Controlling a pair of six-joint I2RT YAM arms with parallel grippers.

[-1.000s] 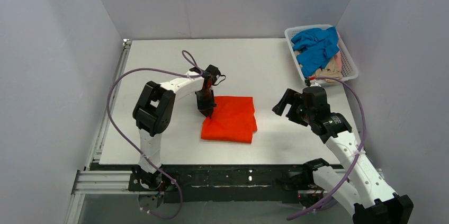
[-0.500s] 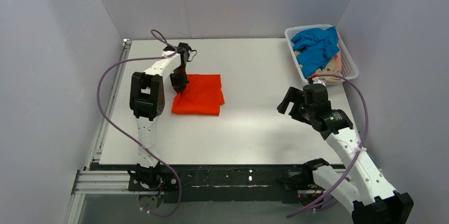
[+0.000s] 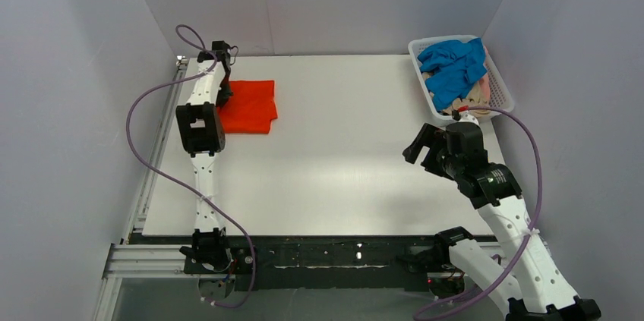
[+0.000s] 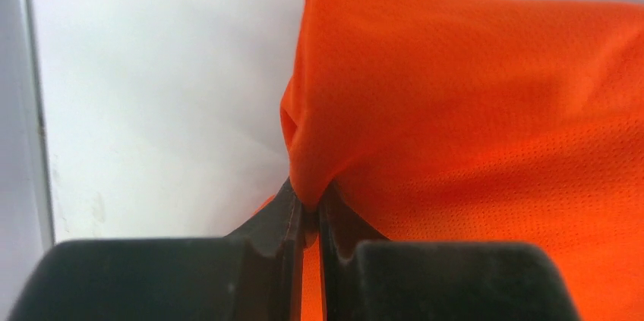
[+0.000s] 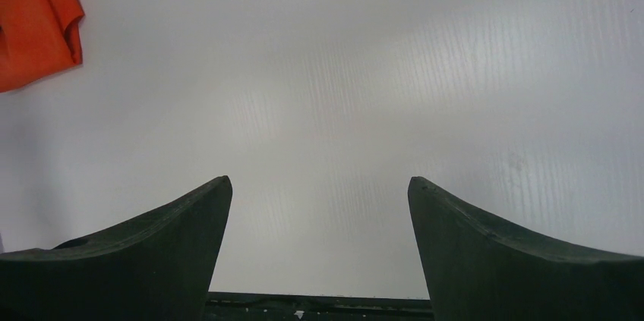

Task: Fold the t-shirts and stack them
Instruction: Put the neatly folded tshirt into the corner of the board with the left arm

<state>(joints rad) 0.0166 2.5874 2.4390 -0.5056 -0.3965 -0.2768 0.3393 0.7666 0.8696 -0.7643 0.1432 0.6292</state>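
The folded orange-red t-shirt (image 3: 249, 106) lies at the far left corner of the table. My left gripper (image 3: 223, 95) is shut on its left edge; in the left wrist view the cloth (image 4: 471, 131) bunches between the closed fingers, with the gripper (image 4: 307, 203) at the fold. The shirt also shows in the right wrist view (image 5: 34, 21). A bright blue t-shirt (image 3: 454, 67) and a pale beige-pink one (image 3: 472, 97) lie in the white mesh basket (image 3: 501, 89). My right gripper (image 3: 419, 143) is open and empty above the table's right side (image 5: 319, 184).
The basket stands at the table's far right corner, against the right wall. The left arm is stretched out along the table's left edge (image 3: 168, 120), close to the left wall. Purple cables loop off both arms.
My left gripper has dragged the orange-red shirt from the table's middle to the far left corner. My right arm has risen slightly and stays open.
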